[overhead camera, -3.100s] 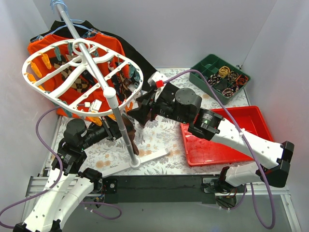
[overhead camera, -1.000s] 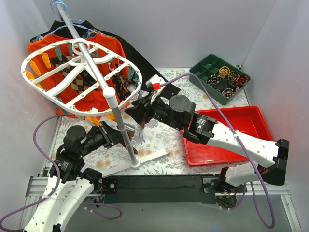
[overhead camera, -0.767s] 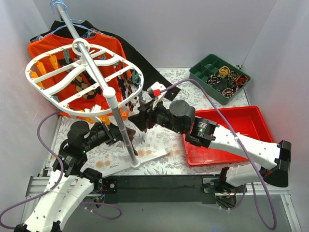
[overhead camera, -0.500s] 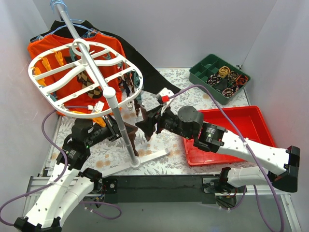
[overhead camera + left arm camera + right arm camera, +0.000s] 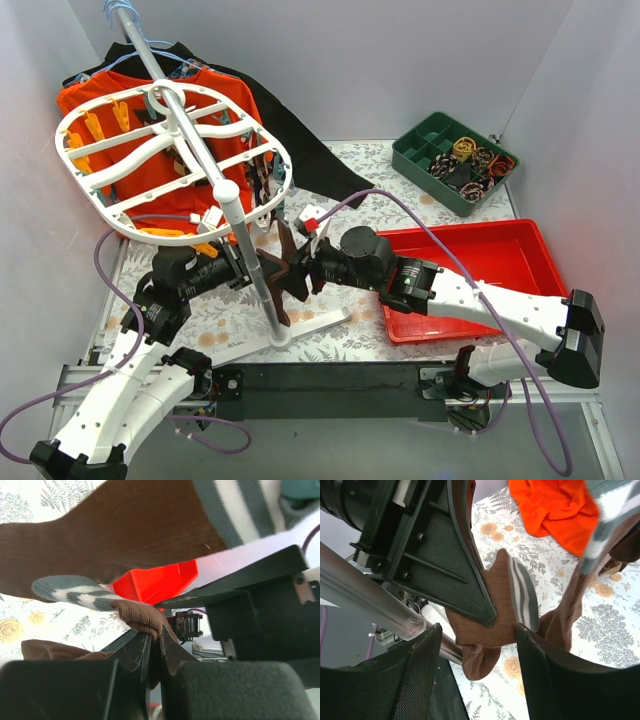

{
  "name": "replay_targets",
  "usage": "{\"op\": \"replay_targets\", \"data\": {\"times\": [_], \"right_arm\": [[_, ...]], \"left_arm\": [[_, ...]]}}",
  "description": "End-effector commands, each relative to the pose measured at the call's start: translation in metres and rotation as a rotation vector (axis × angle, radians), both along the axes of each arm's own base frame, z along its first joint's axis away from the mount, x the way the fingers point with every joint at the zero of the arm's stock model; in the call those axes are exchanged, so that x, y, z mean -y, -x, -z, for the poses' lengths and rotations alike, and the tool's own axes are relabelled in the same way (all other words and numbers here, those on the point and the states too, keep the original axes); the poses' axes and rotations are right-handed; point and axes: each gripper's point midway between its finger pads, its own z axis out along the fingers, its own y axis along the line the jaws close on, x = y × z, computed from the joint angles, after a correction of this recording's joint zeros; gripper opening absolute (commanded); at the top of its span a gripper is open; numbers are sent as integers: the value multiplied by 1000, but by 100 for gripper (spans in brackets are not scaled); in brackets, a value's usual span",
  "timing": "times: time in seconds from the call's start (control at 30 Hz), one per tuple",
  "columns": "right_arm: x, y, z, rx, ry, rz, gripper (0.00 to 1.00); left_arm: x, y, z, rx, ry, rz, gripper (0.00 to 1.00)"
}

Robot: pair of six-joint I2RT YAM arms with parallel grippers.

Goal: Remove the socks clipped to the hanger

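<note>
My left claw (image 5: 156, 637) is pressed together on the toe end of a dark brown ribbed sock with a grey-and-white striped toe (image 5: 496, 612). It sits just right of the grey-white pole (image 5: 255, 265), under the near right rim of the large white plastic oval drying hanger (image 5: 168, 97) and above the floral-patterned surface (image 5: 380, 160). My right claw (image 5: 477, 630) is spread, with one finger on each side of that sock. More brown sock fabric hangs just right of it. I cannot tell which clip holds the sock.
</note>
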Motion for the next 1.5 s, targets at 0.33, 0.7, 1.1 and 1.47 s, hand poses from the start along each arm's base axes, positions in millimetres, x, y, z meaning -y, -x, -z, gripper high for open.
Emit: {"op": "replay_targets", "data": {"times": [0.33,0.7,1.1,1.47], "right_arm": [[9,13,-28,-8,-115,-24,66],[-5,9,-9,-22,-71,-35,61],[22,-20,0,-6,-57,183,1],[148,-84,20,-51,26,605,1]], "left_arm": [[7,8,-23,14,50,60,0],[10,14,-38,37,87,92,0],[9,14,-36,48,79,86,34],[-5,10,-33,82,26,-5,43]]}}
